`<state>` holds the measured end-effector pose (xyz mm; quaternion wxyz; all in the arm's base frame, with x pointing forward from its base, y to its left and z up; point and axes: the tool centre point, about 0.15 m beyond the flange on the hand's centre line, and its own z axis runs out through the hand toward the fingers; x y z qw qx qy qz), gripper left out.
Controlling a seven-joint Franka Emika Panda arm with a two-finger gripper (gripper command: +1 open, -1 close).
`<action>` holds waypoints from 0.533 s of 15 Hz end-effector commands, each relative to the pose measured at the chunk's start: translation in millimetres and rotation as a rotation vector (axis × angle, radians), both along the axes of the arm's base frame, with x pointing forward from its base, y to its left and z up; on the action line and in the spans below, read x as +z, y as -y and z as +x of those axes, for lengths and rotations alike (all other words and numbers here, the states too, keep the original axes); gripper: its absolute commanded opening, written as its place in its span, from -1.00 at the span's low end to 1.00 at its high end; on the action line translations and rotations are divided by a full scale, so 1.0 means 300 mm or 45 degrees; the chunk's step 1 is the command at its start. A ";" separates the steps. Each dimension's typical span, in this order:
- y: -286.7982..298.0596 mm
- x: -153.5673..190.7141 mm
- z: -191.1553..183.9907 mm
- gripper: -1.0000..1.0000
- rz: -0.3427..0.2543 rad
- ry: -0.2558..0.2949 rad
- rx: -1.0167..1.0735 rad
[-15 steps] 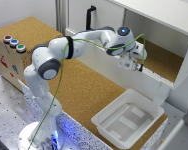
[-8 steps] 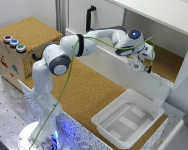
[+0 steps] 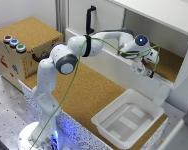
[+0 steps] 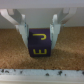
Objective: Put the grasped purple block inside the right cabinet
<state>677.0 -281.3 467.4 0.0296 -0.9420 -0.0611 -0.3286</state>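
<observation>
The purple block [image 4: 40, 44], with yellow letters on its faces, sits clamped between my two white fingers [image 4: 22, 31] in the wrist view. The gripper [image 4: 40, 39] is shut on it, just above a brown cork floor [image 4: 15, 57]. In the exterior view the gripper [image 3: 146, 70] reaches over the low white front wall into the right cabinet [image 3: 170, 64], hanging over the cork floor near the front. The block itself is too small to make out there, hidden by the fingers.
A shallow white plastic tray [image 3: 110, 105] lies on the cork tabletop below the cabinet. A white section with a black vertical handle [image 3: 89, 20] stands at the exterior view's left of the cabinet. A cork box with coloured buttons [image 3: 13, 43] sits at far left.
The arm has stretched further toward the exterior view's right, carrying the gripper and block deeper along the cabinet opening. The grip has stayed shut.
</observation>
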 end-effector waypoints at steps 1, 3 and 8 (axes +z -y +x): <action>-0.003 0.036 0.013 1.00 0.005 0.024 0.029; -0.005 0.084 -0.075 1.00 -0.026 0.056 0.031; -0.047 0.134 -0.304 1.00 -0.131 0.008 0.132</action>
